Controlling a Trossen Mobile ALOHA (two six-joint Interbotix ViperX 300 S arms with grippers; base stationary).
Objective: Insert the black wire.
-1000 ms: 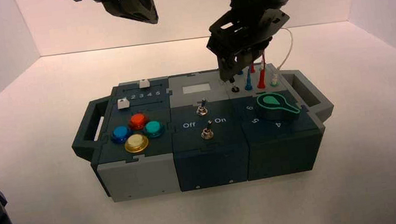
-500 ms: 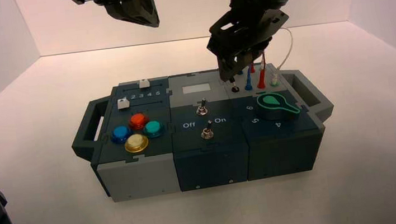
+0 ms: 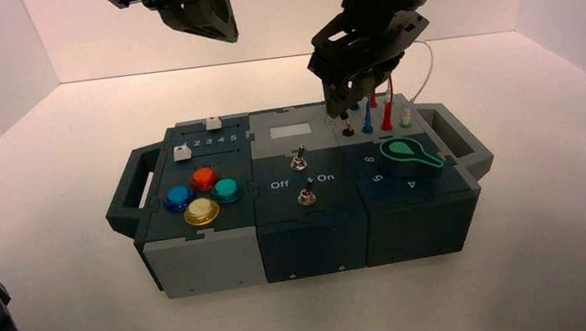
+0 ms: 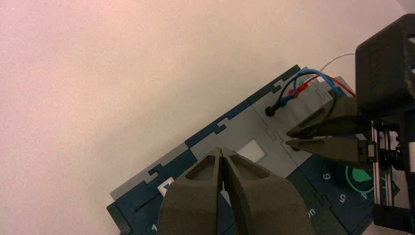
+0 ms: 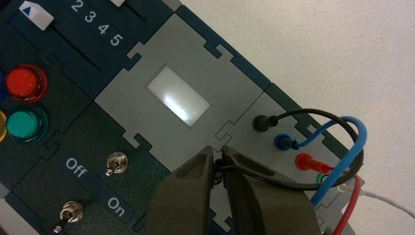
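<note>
1. The right gripper (image 5: 218, 156) is over the light-grey panel at the far right of the box (image 3: 311, 238), its 2 fingers clamped on 1 end of the thin black looping wire (image 5: 352, 132).
2. That held end is at the near black socket (image 3: 348, 132); whether its pin is inside, I cannot tell.
3. The wire's other black plug (image 5: 264, 123) stands in the far black socket, beside the blue-plugged lead (image 5: 362, 137).
4. The left gripper (image 4: 221, 152) hangs near the box's far edge, its 2 fingers together.
</note>
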